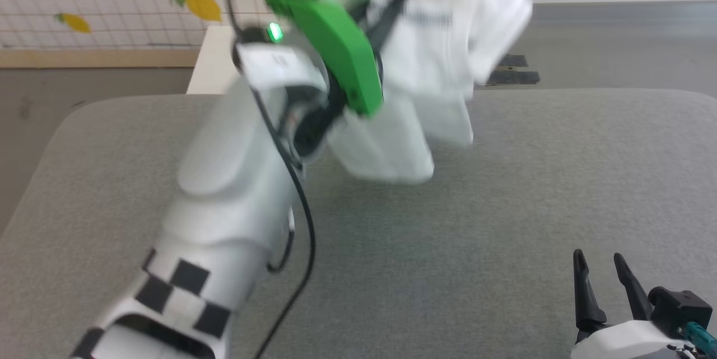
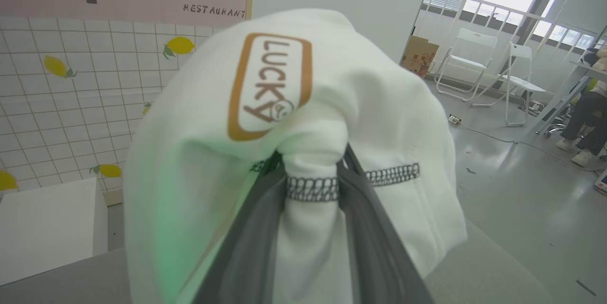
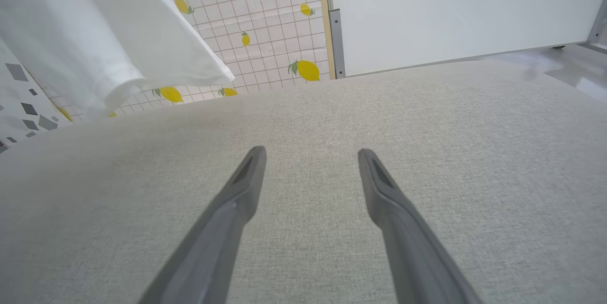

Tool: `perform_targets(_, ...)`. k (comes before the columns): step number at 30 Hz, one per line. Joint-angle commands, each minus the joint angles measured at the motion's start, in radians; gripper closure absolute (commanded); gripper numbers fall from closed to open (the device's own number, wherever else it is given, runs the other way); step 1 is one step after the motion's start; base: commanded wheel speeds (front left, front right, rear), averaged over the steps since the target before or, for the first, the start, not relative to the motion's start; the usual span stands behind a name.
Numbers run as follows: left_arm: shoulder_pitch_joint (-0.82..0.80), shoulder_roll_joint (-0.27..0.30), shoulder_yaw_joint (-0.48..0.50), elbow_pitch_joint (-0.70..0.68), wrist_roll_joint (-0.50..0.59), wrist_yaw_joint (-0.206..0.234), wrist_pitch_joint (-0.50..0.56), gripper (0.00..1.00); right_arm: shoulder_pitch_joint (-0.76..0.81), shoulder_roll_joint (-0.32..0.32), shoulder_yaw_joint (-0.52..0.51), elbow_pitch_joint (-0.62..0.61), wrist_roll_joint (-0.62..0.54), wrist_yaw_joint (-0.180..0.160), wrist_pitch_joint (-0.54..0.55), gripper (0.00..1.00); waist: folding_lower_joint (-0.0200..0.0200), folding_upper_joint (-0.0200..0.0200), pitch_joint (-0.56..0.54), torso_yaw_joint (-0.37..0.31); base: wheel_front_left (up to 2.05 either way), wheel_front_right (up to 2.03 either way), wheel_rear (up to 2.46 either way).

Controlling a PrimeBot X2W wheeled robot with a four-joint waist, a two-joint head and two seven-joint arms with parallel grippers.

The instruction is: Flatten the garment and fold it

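Over the far pad [image 1: 504, 208], the left claw [image 2: 310, 161] pinched the shirt [image 2: 370, 105] aloft, likely for spreading; the right claw [image 3: 310, 152] gaped empty.

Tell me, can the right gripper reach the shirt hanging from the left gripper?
Probably yes: the right gripper is open over the grey surface, nothing stands between, though the shirt hangs higher, pinched in the left gripper.

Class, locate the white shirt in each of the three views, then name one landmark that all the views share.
Head view: shirt at top centre, hanging above the grey cushion.
Left wrist view: shirt at centre, bunched in the left pincer, LUCKY patch above.
Right wrist view: shirt in the upper left corner.
Shared landmark: the lemon-print tiled wall.
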Motion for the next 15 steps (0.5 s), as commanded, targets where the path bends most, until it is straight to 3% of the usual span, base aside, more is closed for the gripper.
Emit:
perform_targets(1, 0.057, -0.003, -0.034, 0.017, -0.011, -0.007, -0.002, 1.00, 0.015, 0.000, -0.003, 0.003, -0.006, -0.002, -0.005, 0.00, 0.0000, 0.0093, -0.004, -0.058, 0.00, 0.00, 0.00)
perform_targets(7, 0.261, -0.003, -0.184, 0.126, -0.065, 0.014, 0.017, 1.00, 0.016, 0.000, -0.012, 0.008, -0.009, -0.002, -0.005, 0.00, 0.0000, 0.0093, 0.011, -0.110, 0.00, 0.00, 0.00)
perform_targets(15, 0.442, -0.003, -0.323, 0.299, -0.120, 0.066, 0.223, 1.00, 0.017, 0.000, -0.017, 0.012, -0.012, -0.002, -0.006, 0.00, 0.0000, 0.0093, 0.019, -0.121, 0.00, 0.00, 0.00)
